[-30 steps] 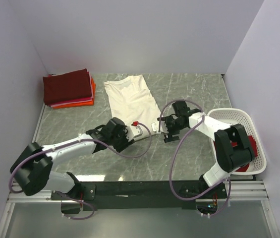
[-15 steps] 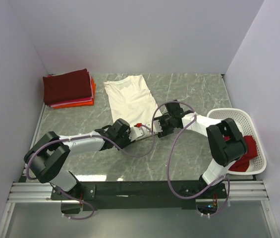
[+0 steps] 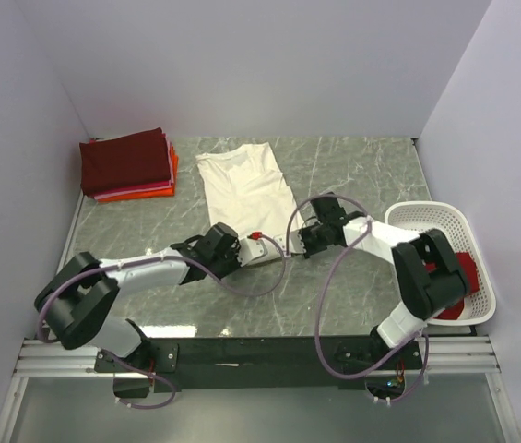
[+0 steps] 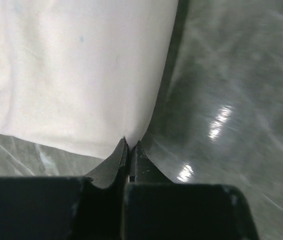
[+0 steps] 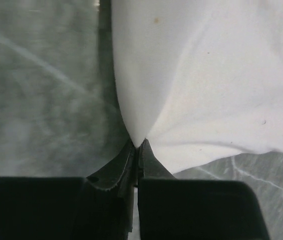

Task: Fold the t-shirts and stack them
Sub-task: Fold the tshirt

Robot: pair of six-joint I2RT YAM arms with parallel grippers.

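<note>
Over the last sec both arms close in on the near edge of the large cream-white cloth t-shirt, which lies flat mid-table. The left gripper and right gripper are now pinched tight on that edge (cloth fans out from each tip), so the fold looks ready to start. The folded maroon/red/orange-pink t-shirt stack sits far-left, well apart.

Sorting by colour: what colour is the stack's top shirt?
The top shirt is dark maroon; top external view.
</note>
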